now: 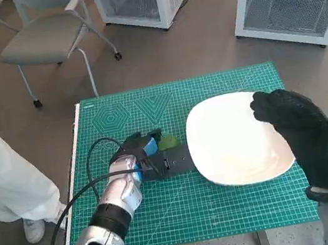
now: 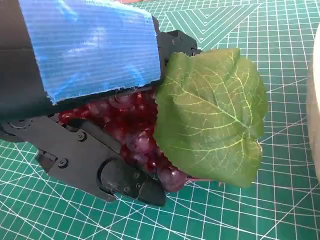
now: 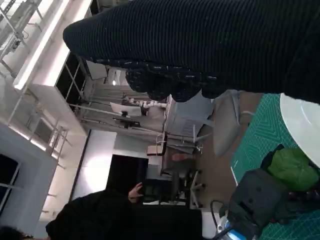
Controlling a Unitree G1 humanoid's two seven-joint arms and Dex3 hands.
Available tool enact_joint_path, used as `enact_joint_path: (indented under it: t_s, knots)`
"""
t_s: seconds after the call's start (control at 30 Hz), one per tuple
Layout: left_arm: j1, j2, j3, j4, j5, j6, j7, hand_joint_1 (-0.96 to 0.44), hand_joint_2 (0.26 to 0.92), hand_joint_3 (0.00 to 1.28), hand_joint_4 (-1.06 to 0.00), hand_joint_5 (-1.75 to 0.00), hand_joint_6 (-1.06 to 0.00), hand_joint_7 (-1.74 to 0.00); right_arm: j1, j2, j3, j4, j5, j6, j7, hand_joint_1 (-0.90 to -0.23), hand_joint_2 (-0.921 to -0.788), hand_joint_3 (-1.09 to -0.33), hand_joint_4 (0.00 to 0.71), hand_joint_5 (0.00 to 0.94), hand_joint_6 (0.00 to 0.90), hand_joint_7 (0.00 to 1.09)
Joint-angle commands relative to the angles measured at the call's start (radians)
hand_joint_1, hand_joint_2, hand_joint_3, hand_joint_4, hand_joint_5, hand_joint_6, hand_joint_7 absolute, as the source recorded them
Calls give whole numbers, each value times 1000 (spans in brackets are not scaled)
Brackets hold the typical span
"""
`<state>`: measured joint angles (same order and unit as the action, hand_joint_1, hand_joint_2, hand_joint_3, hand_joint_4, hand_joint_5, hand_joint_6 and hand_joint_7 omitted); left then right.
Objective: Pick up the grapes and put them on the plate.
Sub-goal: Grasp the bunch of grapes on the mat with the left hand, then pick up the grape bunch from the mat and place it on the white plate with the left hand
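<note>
Both hands we saw: left hand (image 1: 140,158) gripped the grapes (image 2: 131,131) beside the plate (image 1: 234,142) — right hand (image 1: 308,129) hung open, empty.

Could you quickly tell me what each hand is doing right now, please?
Left hand: closed around the grapes, down on the green mat beside the plate.
Right hand: raised over the plate's edge, holding nothing, fingers apart.

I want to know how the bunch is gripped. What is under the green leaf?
Under the leaf dark red grapes show, held in the left hand against the green mat. The leaf covers the rest of the bunch.
</note>
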<state>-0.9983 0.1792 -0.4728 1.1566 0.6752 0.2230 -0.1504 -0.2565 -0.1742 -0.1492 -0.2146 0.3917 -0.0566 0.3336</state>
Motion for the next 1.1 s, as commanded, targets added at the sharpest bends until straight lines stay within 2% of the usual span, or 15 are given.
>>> enact_joint_path:
  t_s: [0.03,0.1,0.13,0.2,0.27,0.3,0.33,0.4,0.43,0.53,0.67,0.77,0.9,1.0,1.1]
  knots:
    - [3,-15,1,31,-20,-3,4,-120,764,7,-41,-15,-170,-7,17,3,3,1,4,23,-7,-346,-921,-608,398,837,223,986]
    - [1,-15,2,36,-25,-4,12,-70,772,10,-99,-39,-189,-14,15,3,3,1,4,25,-7,-346,-921,-608,398,837,223,985]
    - [0,-15,1,39,-26,-6,17,-35,779,13,-172,-73,-210,-21,15,3,2,2,4,25,-7,-345,-921,-608,398,837,223,985]
    - [1,-13,-3,43,-25,-14,32,83,808,30,-384,-350,-311,-54,14,3,2,2,4,26,-6,-345,-921,-608,398,837,224,985]
    - [5,-9,-10,45,-18,-26,59,227,780,209,-523,-810,-471,-147,13,3,2,3,4,26,-6,-345,-921,-608,399,838,224,985]
    - [8,-7,-14,44,-13,-33,76,254,742,342,-534,-996,-522,-260,13,3,2,4,4,26,-6,-345,-921,-608,399,838,224,985]
    - [12,-5,-18,43,-9,-41,92,246,705,477,-524,-1171,-551,-455,12,3,1,5,4,26,-6,-345,-921,-608,399,838,224,984]
    - [22,2,-25,35,-3,-58,119,154,697,588,-478,-1368,-511,-914,12,3,1,7,4,26,-5,-345,-921,-608,399,838,224,984]
    - [27,7,-27,29,-4,-69,128,104,718,591,-446,-1425,-471,-1110,12,3,0,8,4,26,-4,-345,-921,-608,399,838,224,984]
    - [44,26,-24,0,-15,-104,136,35,793,552,-359,-1531,-372,-1407,11,2,-1,9,5,26,-3,-345,-921,-608,400,838,225,984]
    - [59,44,-18,-42,-25,-121,128,10,866,472,-308,-1571,-313,-1518,11,2,-1,11,5,25,-2,-346,-921,-608,400,838,225,983]
    - [69,56,-15,-87,-28,-114,113,5,893,407,-328,-1542,-333,-1501,11,4,1,14,3,22,-2,-346,-921,-608,400,838,225,983]
    - [90,77,-8,-158,-32,-104,93,3,879,370,-396,-1475,-405,-1438,8,6,3,17,0,22,-3,-345,-921,-608,401,837,225,983]
    - [108,94,0,-216,-36,-98,79,3,870,374,-410,-1462,-418,-1429,5,6,4,17,0,23,-5,-345,-921,-608,402,837,225,983]
    - [124,110,10,-259,-41,-98,70,4,866,370,-399,-1544,-475,-1295,3,6,3,17,1,26,-5,-345,-921,-608,403,836,225,982]
